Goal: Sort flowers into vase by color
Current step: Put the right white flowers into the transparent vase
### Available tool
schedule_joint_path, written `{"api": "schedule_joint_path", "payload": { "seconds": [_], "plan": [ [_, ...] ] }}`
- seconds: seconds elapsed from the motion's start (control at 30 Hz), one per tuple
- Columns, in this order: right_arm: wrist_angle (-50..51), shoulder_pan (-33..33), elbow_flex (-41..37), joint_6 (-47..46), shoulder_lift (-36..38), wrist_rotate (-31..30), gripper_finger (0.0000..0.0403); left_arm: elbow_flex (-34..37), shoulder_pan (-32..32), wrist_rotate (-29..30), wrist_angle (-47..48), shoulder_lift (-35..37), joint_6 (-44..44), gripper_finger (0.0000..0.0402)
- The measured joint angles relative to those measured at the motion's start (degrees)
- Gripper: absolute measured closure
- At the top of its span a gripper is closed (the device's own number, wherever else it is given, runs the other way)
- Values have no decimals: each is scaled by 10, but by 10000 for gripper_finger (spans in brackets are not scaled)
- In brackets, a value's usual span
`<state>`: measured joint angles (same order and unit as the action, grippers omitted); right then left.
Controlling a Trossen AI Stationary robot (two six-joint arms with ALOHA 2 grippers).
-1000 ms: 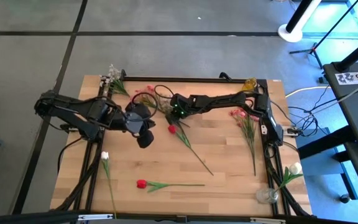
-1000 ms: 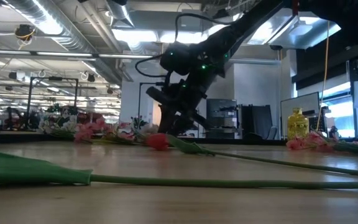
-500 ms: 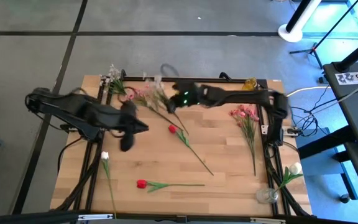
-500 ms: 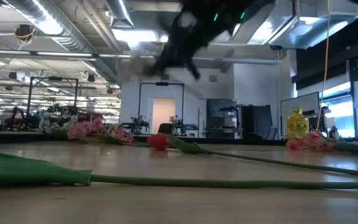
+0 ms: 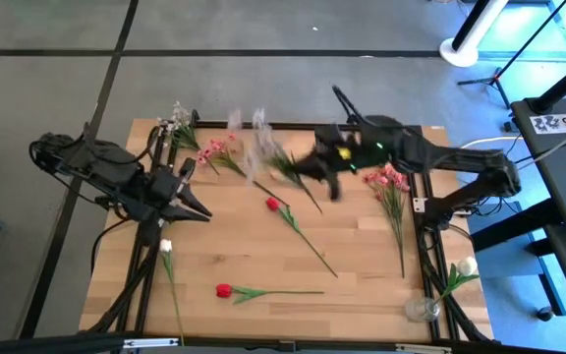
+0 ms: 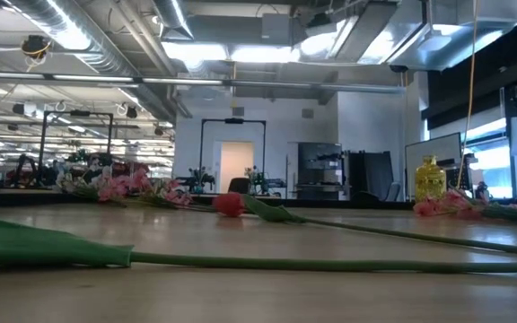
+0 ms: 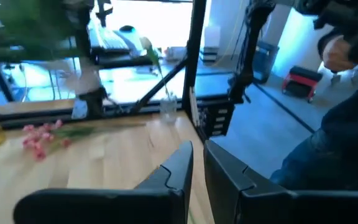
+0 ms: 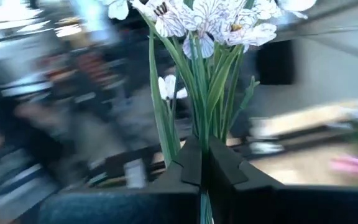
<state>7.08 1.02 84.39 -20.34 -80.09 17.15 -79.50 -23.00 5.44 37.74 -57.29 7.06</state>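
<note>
A wooden counter (image 5: 362, 285) seen from above, with artificial flowers scattered across it and two dark robot arms reaching in from either side. The right pincer (image 5: 314, 167) is lifted above the counter toward twelve o'clock, its fingers pressed together on the green stems of a white-blossomed spray (image 8: 210, 18), whose pale blooms (image 5: 254, 147) trail out blurred toward nine o'clock of the pincer. The left pincer (image 5: 197, 209) hangs at the nine o'clock side of the counter, its fingers (image 7: 182, 168) narrowly parted with nothing between them. A pink spray (image 5: 214, 149) lies near the eleven o'clock edge, and another white spray (image 5: 180, 118) sits at the far eleven o'clock corner. A red tulip (image 5: 273, 205) lies near the centre, its stem running toward five o'clock. A second red tulip (image 5: 224, 290) lies at six o'clock. A white tulip (image 5: 166, 246) lies at eight o'clock. Pink blossoms (image 5: 386, 179) lie at two o'clock. A clear vase (image 5: 422, 310) stands at the five o'clock corner with a white tulip (image 5: 467, 265) leaning out of it.
</note>
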Motion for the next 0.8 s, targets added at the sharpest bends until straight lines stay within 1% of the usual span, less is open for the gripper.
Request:
{"api": "schedule_joint_path", "payload": {
  "seconds": [0.03, 0.1, 0.23, 0.3, 0.37, 0.5, 0.63, 0.8],
  "plan": [
    [-6, -18, -9, 0, 10, 22, 398, 0, 0, -5, -14, -8, -2, 365],
    [-30, -61, -32, 0, 37, 46, 399, 0, 0, -16, -43, -25, -2, 365],
    [-77, -161, -98, 27, 119, 54, 400, 0, 0, -22, -110, -61, -2, 365],
    [-97, -209, -143, 40, 165, 46, 400, 0, 0, -21, -155, -86, -2, 365],
    [-114, -258, -196, 44, 215, 22, 401, 0, 0, -21, -206, -114, -1, 365],
    [-142, -344, -301, 41, 296, -16, 401, 0, 0, -21, -303, -165, 31, 365],
    [-192, -416, -372, 14, 324, -27, 401, 0, 0, -21, -358, -201, 60, 365],
    [-183, -489, -421, 30, 323, -30, 401, 0, 3, -20, -393, -221, 63, 365]
  ]
}}
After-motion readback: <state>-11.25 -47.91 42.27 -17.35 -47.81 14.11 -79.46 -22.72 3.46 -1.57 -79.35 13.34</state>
